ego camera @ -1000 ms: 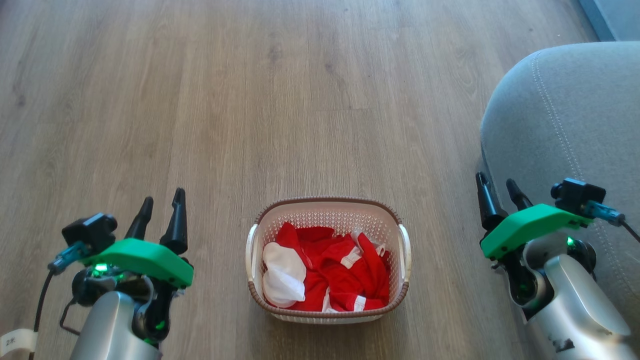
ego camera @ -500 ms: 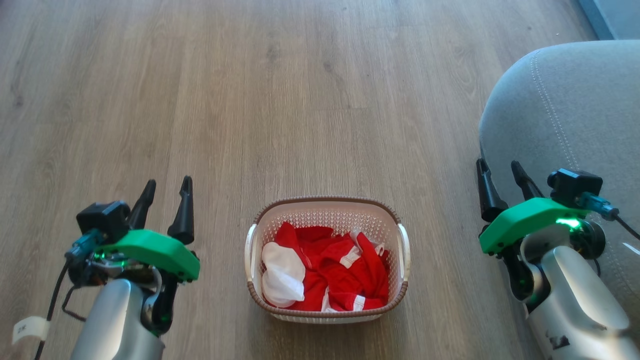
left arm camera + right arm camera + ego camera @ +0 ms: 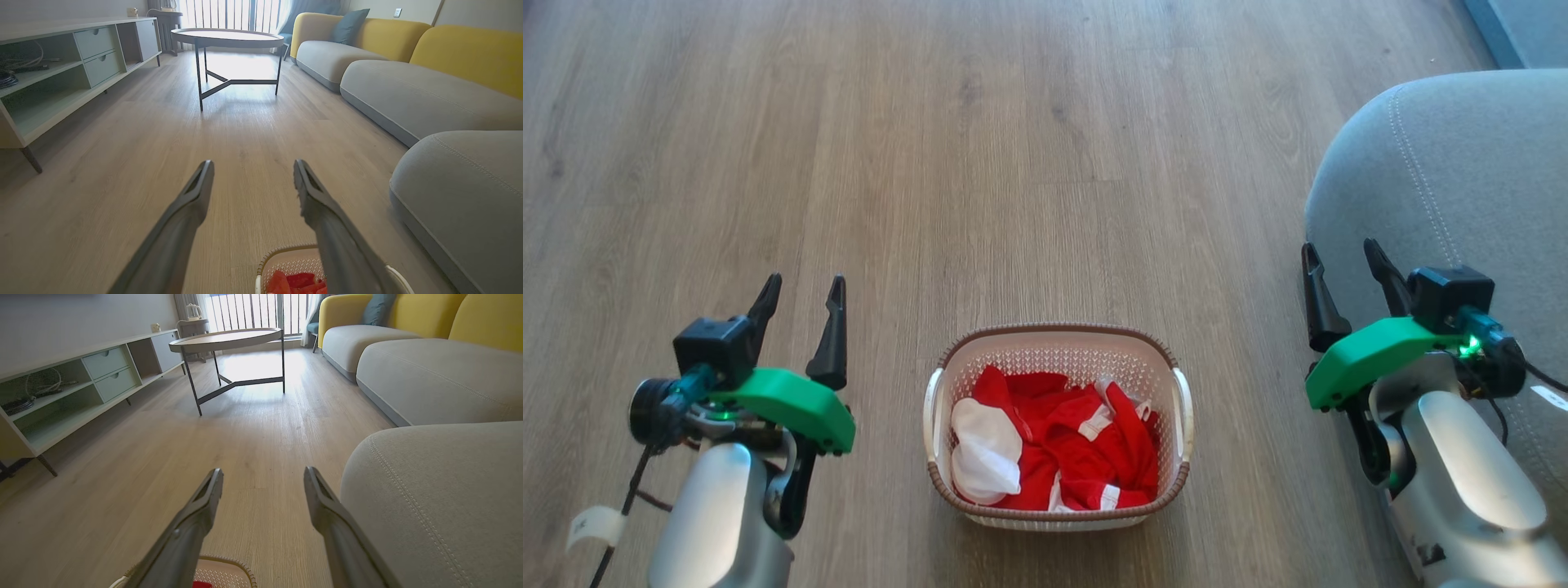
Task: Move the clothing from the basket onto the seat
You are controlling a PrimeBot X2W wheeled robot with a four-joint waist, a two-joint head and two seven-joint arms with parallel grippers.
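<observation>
over the last second both arms have pushed forward: the left claw (image 3: 805, 286) and right claw (image 3: 1339, 249) sit further up the head view, jaws spread wide, holding nothing. the clothing (image 3: 1086, 449) lies untouched in the basket (image 3: 1058, 331), between the arms, with the seat (image 3: 1462, 180) at the right. so the reach is probably only starting. the white tag (image 3: 592, 527) on the left arm's cable is too small to read.
</observation>
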